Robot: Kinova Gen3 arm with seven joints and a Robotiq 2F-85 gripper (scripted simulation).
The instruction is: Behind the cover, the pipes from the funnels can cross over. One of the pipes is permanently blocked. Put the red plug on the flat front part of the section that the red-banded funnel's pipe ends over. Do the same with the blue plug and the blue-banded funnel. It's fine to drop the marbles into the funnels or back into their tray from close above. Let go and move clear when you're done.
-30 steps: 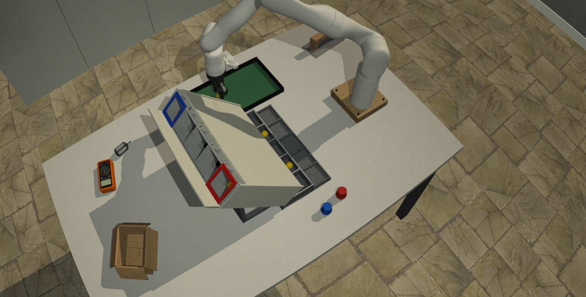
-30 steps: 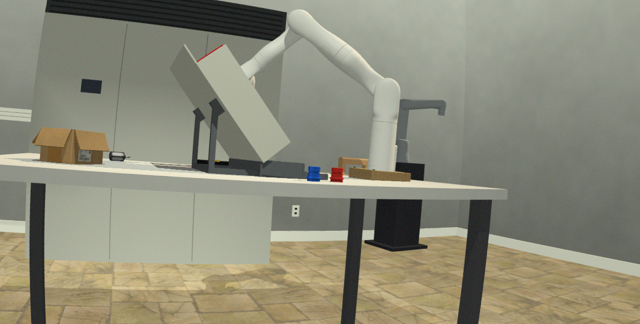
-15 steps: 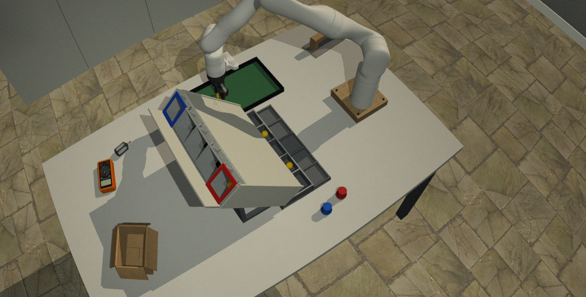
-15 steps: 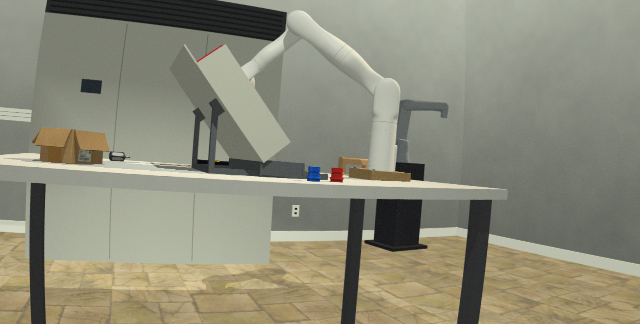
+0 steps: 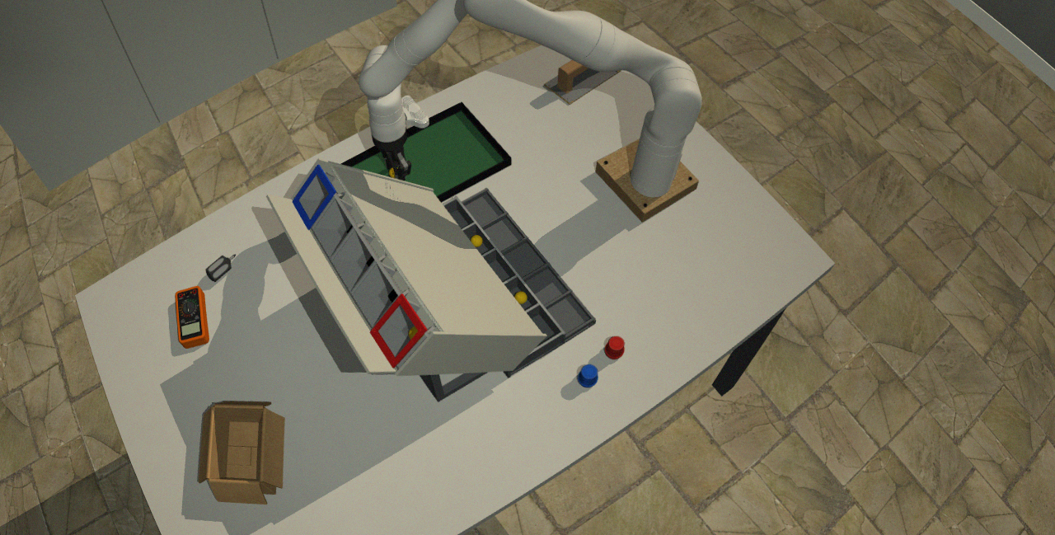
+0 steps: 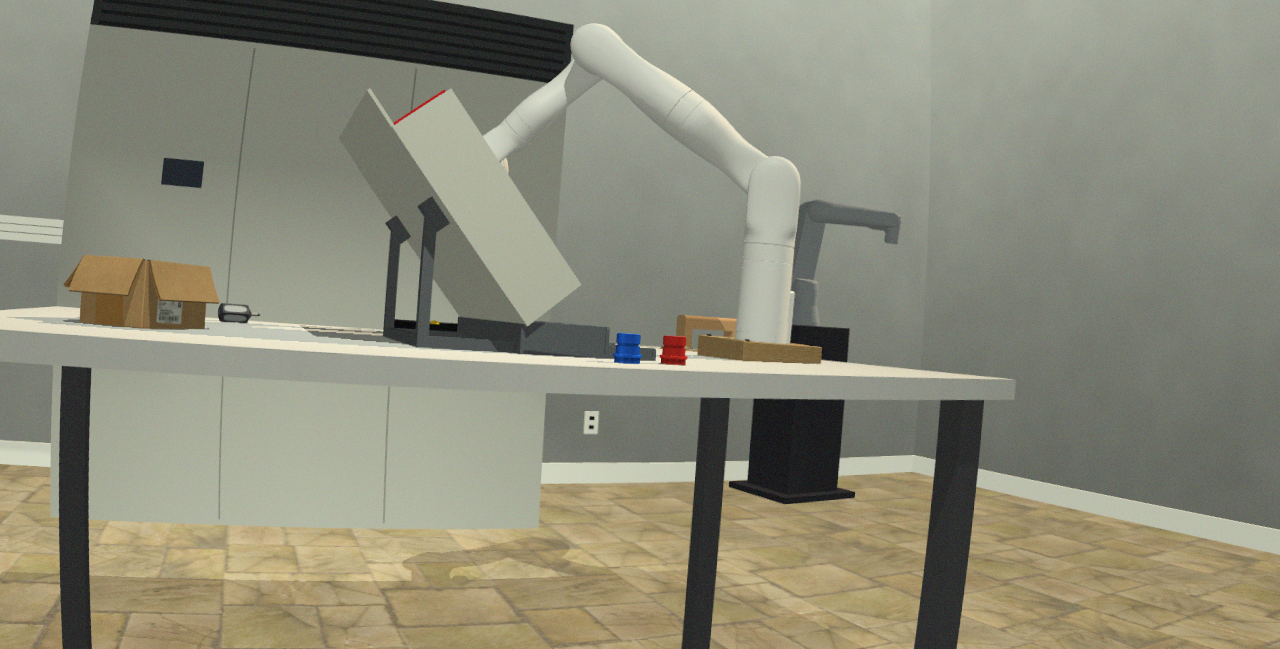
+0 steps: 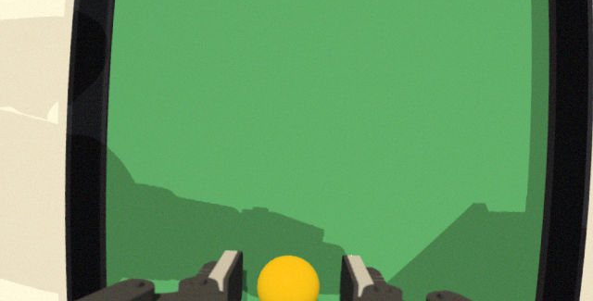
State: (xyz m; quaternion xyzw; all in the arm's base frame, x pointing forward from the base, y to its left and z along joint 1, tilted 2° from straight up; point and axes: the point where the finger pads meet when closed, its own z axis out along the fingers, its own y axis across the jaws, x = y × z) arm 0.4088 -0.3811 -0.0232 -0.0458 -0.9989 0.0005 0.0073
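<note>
My gripper [image 5: 398,168] hangs low over the near-left end of the green marble tray [image 5: 435,152], right behind the tilted cover [image 5: 443,266]. In the wrist view its fingers stand open around a yellow marble [image 7: 288,279] lying on the green tray [image 7: 320,106], with a gap on each side. The blue-banded funnel [image 5: 315,195] and the red-banded funnel [image 5: 399,330] sit at the two ends of the funnel row. One marble [image 5: 476,241] and another marble [image 5: 520,297] lie in the grey sectioned tray [image 5: 523,259]. The red plug [image 5: 613,346] and the blue plug [image 5: 588,375] stand on the table.
An orange multimeter [image 5: 190,316], a small dark part [image 5: 218,266] and an open cardboard box [image 5: 239,450] lie left of the cover. A wooden block [image 5: 571,77] is at the back. The arm's base [image 5: 647,177] stands on a wooden plate at the right.
</note>
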